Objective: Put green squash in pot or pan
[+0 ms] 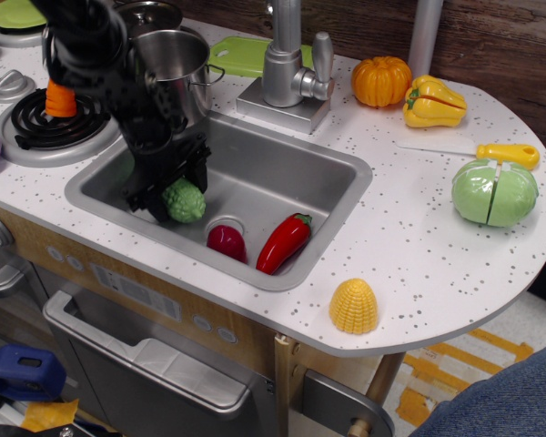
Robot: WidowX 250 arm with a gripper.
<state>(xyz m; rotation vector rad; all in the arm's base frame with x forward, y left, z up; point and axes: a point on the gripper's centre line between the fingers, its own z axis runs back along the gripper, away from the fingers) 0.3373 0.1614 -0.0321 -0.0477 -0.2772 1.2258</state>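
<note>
The green squash [186,202], light green and bumpy, is inside the sink [282,164] at its left side. My black gripper [171,187] comes down from the upper left and is shut on the squash, which looks tipped on end in the jaws. Whether it rests on the sink floor or hangs just above it is unclear. The shiny steel pot [175,66] stands on the counter just behind the sink's back-left corner, right beside my arm. Its inside is partly hidden by the arm.
A red pepper [284,242] and a dark red vegetable [227,242] lie in the sink's front. The faucet [287,59] stands behind the sink. A burner [45,123] with an orange piece [60,98] sits left. Corn [353,306], a split pale-green vegetable [494,192], a knife, a pumpkin and a yellow pepper sit right.
</note>
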